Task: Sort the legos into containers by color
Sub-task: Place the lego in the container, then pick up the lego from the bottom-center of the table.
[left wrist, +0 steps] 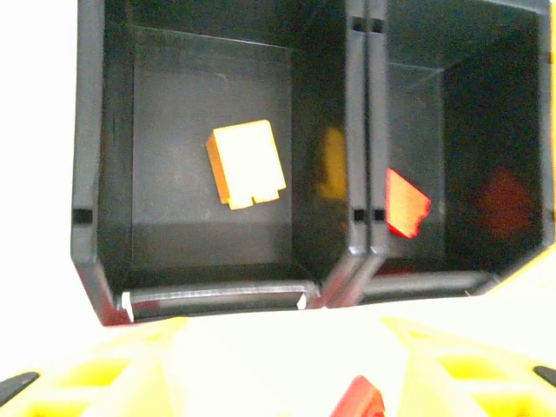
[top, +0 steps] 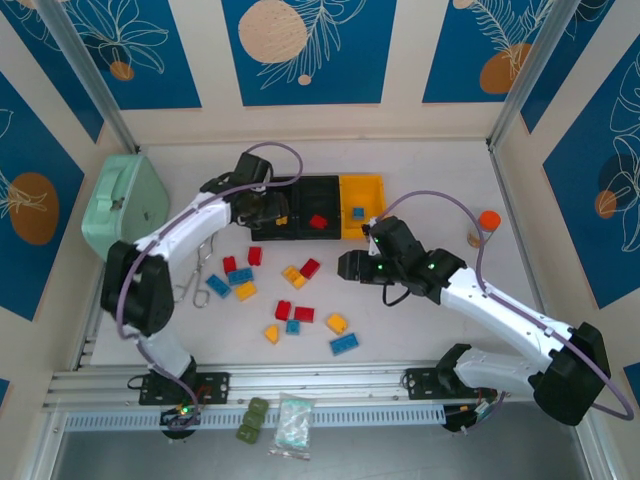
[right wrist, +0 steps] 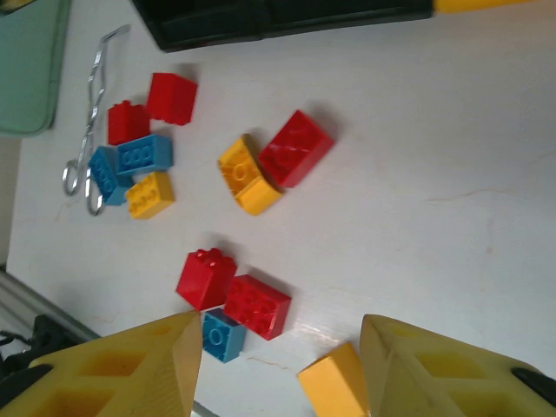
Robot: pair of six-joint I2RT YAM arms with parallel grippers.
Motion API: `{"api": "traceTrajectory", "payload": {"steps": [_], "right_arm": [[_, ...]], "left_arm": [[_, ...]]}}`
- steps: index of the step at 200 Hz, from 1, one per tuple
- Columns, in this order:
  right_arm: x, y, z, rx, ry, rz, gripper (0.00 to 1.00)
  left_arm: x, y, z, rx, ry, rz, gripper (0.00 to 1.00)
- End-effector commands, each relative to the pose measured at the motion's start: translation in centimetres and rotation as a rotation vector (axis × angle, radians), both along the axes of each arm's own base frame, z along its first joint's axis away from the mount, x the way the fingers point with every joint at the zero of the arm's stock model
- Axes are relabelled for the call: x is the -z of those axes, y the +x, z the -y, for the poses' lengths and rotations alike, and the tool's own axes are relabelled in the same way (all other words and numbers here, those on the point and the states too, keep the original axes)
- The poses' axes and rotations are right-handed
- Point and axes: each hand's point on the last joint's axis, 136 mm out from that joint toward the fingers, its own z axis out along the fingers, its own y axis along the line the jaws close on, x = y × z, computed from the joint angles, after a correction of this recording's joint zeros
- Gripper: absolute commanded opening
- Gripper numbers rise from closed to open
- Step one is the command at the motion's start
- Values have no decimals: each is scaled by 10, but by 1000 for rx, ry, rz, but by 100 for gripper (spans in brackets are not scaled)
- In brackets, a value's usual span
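So the left tool (top: 262, 207) was hovering right over the left black bin (left wrist: 87, 174) of the containers (top: 300, 183), fingers (left wrist: 130, 365) spread apart with nothing in them. A yellow-orange brick (left wrist: 248, 163) lay flat on that bin's floor, a red brick (left wrist: 407, 202) sat in the middle black bin (left wrist: 417, 95), and a blue brick (top: 357, 213) was in the yellow bin (top: 362, 180). The right tool (right wrist: 278, 321) hung above the worktop (right wrist: 452, 174) just in front of the bins, partly open and gripping nothing. A yellow brick (right wrist: 334, 382) lay on the worktop below the gap. The other legos (right wrist: 295, 148) were scattered loose there, reds, blues and yellows all mixed, a few touching each other.
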Motion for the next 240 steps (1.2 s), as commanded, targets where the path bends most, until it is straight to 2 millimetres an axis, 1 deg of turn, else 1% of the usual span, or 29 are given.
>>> {"api": "traceTrajectory", "payload": {"steps": [1,18,39,61,80,88,96,112,126,136,153,175,219,240], "right_arm": [[-6,0,16,42,-24,-17,53],[-1,-4,23,44,-54,-40,54],[9,-12,27,29,-84,-70,55],[21,-21,35,37,-121,-98,56],[29,-26,38,38,-136,-114,56],[31,-28,36,21,-143,-114,57],[33,-31,33,-5,-154,-109,59],[43,-38,24,-76,-176,-104,62],[54,-44,15,-136,-201,-104,63],[62,-49,8,-176,-224,-102,64],[76,-54,-3,-232,-258,-104,64],[90,-57,-16,-287,-294,-108,65],[115,-63,-34,-375,-391,-131,64],[124,-64,-41,-397,-421,-144,61]], "left_arm": [[-11,-29,14,112,-63,6,57],[-12,-53,20,177,-95,-6,57],[-4,-84,21,228,-119,-28,58],[7,-110,16,239,-144,-49,59],[14,-128,16,248,-181,-57,59],[17,-135,16,250,-194,-62,59],[20,-141,16,251,-208,-69,59],[28,-154,16,256,-222,-88,59],[35,-164,14,257,-221,-107,59],[40,-171,10,247,-218,-118,59],[47,-180,2,225,-210,-135,59],[54,-189,-8,203,-196,-149,59],[59,-197,-16,170,-193,-158,59],[60,-198,-18,159,-188,-156,60]]}}
